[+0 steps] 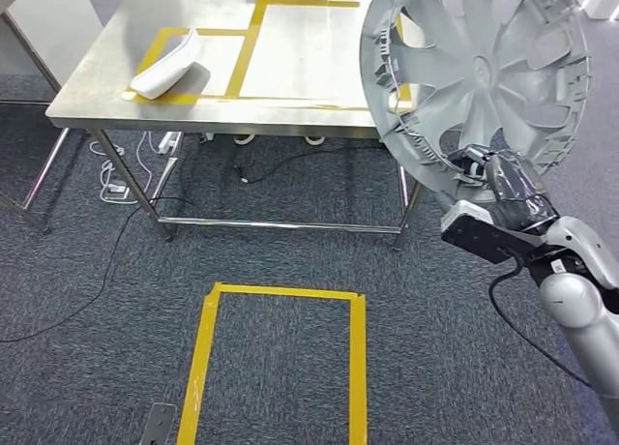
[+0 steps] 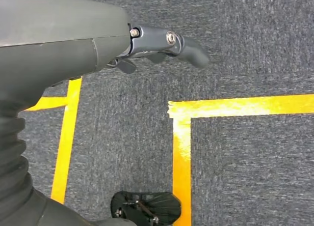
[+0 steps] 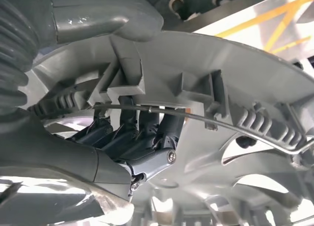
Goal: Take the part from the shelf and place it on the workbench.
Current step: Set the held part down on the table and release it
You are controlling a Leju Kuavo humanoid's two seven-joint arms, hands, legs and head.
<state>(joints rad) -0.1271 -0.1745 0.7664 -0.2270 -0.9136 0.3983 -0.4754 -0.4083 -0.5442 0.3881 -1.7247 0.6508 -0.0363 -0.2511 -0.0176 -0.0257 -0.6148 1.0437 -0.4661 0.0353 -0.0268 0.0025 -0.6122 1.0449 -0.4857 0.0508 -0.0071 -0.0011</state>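
Workbench (image 1: 292, 116) of brushed stainless steel, marked with yellow tape rectangles, stands on grey carpet and serves as the landmark. To the right of the workbench and in front of its right corner, the right hand (image 1: 504, 179) grips the round silver-grey plastic wheel cover (image 1: 478, 73) by its lower rim and holds it upright in the air, its spoked face overlapping the bench's right edge in the head view. In the right wrist view the dark fingers (image 3: 148, 132) are curled over the ribbed rim of the cover (image 3: 207, 78), clamped on it with the thumb on the other side. On the workbench's left part a white curved plastic piece (image 1: 166, 66) lies inside one taped rectangle. Before the workbench a yellow tape square (image 1: 280, 363) marks the carpet. The left hand (image 2: 163, 44) hangs over the carpet with nothing in it; whether its fingers are apart or together I cannot tell.
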